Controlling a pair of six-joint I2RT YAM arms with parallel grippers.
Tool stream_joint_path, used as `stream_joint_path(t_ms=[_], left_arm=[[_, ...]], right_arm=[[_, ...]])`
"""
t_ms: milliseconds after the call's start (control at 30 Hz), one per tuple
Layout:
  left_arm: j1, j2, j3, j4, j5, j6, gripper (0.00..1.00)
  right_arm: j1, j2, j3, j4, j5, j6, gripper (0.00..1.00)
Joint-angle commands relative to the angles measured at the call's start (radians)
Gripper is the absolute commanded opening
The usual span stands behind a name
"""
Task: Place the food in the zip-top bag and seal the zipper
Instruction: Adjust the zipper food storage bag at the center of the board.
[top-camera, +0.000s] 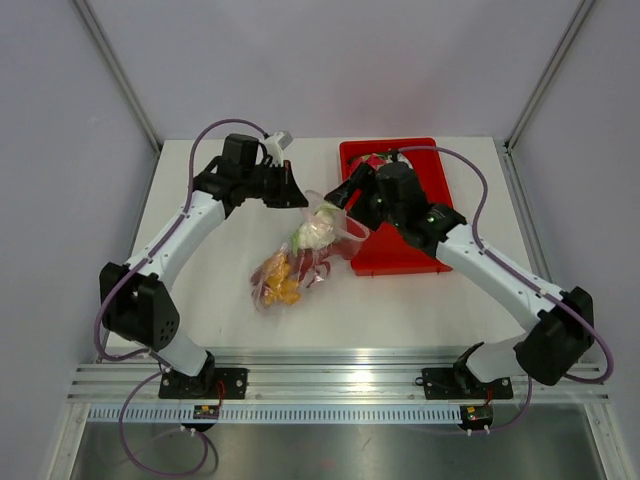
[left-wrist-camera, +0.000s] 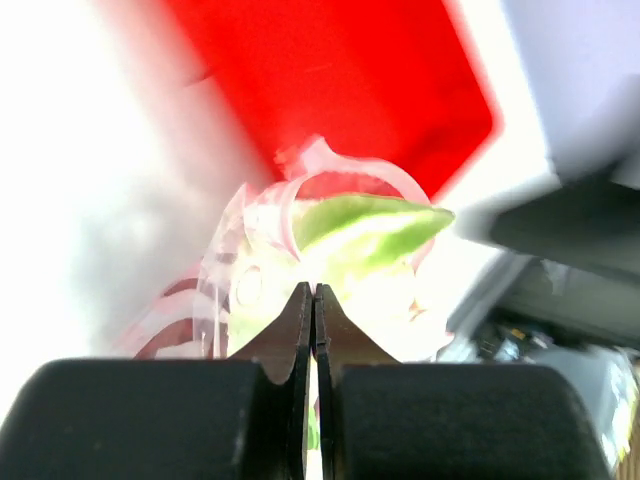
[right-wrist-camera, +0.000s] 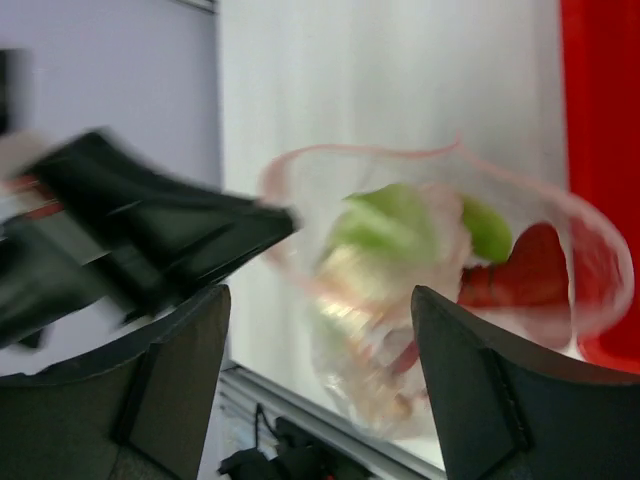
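Pale grey walls and slanted metal posts close in a white tabletop (top-camera: 230, 330), with a ribbed aluminium rail (top-camera: 340, 385) along its near edge where the two arm bases are bolted; the small stickers there are too small to read. A red tray (top-camera: 420, 255) sits on the far right of the tabletop, and a pink and green thing (top-camera: 377, 160) in its far corner is mostly hidden by the right arm. The zip-top bag (top-camera: 300, 255) lies mid-table just left of the tray, its mouth raised toward the far side. The food (top-camera: 282, 280) is inside it: orange pieces low down, dark-red chilies, a white lumpy piece, and some green near the mouth. The pink zipper (left-wrist-camera: 350, 165) curls open. The left hand (left-wrist-camera: 312, 295) is clenched on the bag's rim. The right hand (right-wrist-camera: 318, 295) is released, its fingers spread before the bag's mouth.
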Motion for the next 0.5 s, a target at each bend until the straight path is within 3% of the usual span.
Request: stream_joint_path(t_ms=[0, 333, 467], left_arm=[[0.024, 0.026, -0.031, -0.024, -0.127, 0.041, 0.00], [0.025, 0.016, -0.018, -0.011, -0.084, 0.025, 0.00], [0.025, 0.002, -0.010, -0.021, -0.084, 0.030, 0.00]], right_arm=[[0.006, -0.092, 0.059, 0.098, -0.042, 0.012, 0.82], [0.003, -0.064, 0.063, 0.087, -0.046, 0.000, 0.84], [-0.073, -0.058, 0.045, 0.059, -0.084, -0.007, 0.84]])
